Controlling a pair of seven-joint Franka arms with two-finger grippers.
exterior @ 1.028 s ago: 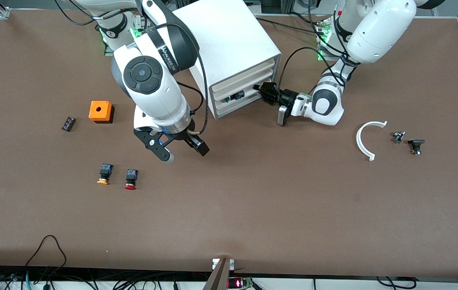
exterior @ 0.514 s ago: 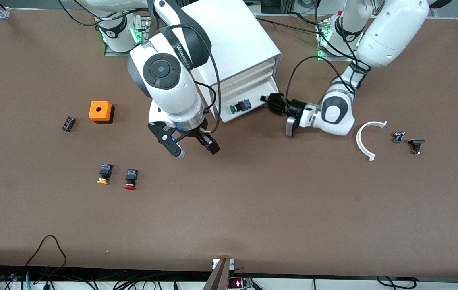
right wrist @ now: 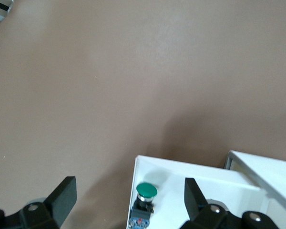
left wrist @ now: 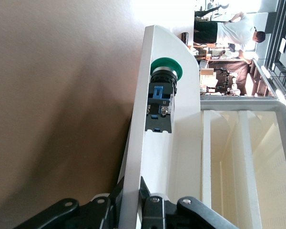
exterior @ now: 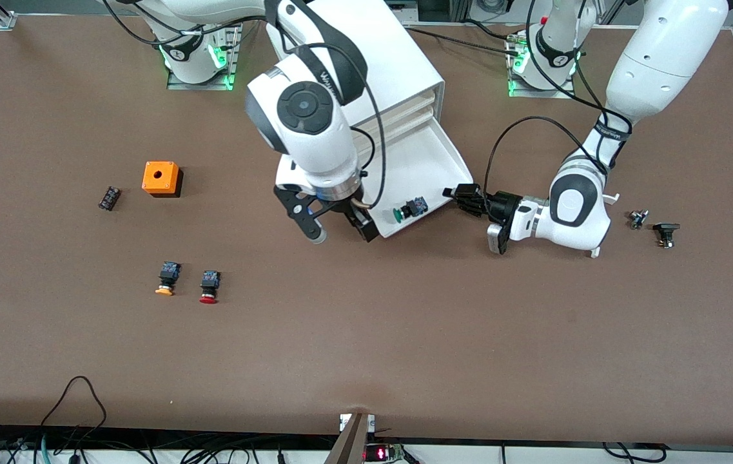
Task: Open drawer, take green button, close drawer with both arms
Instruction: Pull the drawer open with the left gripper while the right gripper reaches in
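Observation:
The lowest drawer [exterior: 427,158] stands pulled out of the white cabinet [exterior: 372,58]. The green-capped button [exterior: 409,209] lies on its side in the drawer, by the front wall. My left gripper [exterior: 458,193] is shut on the drawer's front wall; the left wrist view shows its jaws [left wrist: 132,185] clamped on that wall [left wrist: 136,143], with the button [left wrist: 160,98] farther along it. My right gripper [exterior: 343,235] is open and empty over the drawer's front corner at the right arm's end. In the right wrist view the button [right wrist: 144,200] lies between its spread fingers [right wrist: 63,195].
An orange box [exterior: 161,178], a small black part [exterior: 109,197], an orange-capped button [exterior: 166,278] and a red-capped button [exterior: 209,286] lie toward the right arm's end. Two small parts [exterior: 638,219] [exterior: 665,233] lie toward the left arm's end.
My left gripper has pulled the drawer far out toward the front camera, and the green button came with it. My right gripper has moved from over the bare table to the drawer's front corner.

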